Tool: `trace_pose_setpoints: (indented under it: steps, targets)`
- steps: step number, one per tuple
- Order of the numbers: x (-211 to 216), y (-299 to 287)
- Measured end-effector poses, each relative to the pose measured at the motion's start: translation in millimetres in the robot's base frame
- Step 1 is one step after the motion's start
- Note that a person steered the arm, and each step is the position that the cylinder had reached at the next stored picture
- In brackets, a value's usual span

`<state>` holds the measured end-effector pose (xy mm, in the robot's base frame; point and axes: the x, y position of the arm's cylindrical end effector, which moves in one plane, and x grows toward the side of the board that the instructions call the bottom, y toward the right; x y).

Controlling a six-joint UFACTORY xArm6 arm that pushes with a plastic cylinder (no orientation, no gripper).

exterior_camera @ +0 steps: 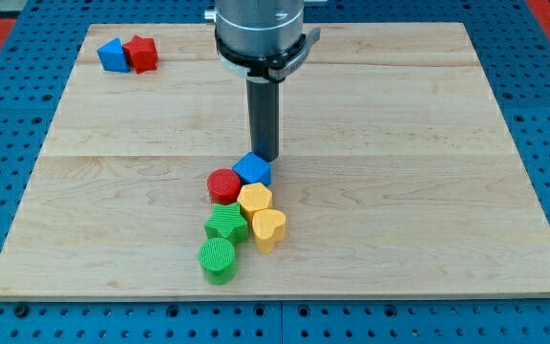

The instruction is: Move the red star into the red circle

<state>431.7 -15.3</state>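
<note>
Sitting at the far left corner of the wooden board [428, 143], a blue triangular block [113, 54] is touching the red star [142, 53] on its right; this pair is lying well apart from everything else. Moving rightward to the board's middle and near side, a cluster is resting together: a green cylinder [218, 260] nearest me, a green star [225, 223] just beyond it, and the red circle [224, 184] farther still. Right of these, a yellow heart [269, 228] and a yellow hexagonal block [255, 200] are sitting, with a blue block [253, 170] beyond them, touching the red circle. I am holding my tip [264, 157] at the blue block's far edge. No pincer is fitted on this arm, only the rod, so I am reporting no open or closed state.
</note>
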Motion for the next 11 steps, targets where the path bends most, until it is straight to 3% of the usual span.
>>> trace_pose_setpoints:
  steps: [2,4,5,6,8,10,11]
  targets:
    - [-123.8,3.2]
    - [-222.3,-133.3]
    - [-213.8,-189.0]
    - [-165.7,-189.0]
    - [-94.4,-121.4]
    - [-8.9,-91.2]
    - [-6.5,-70.4]
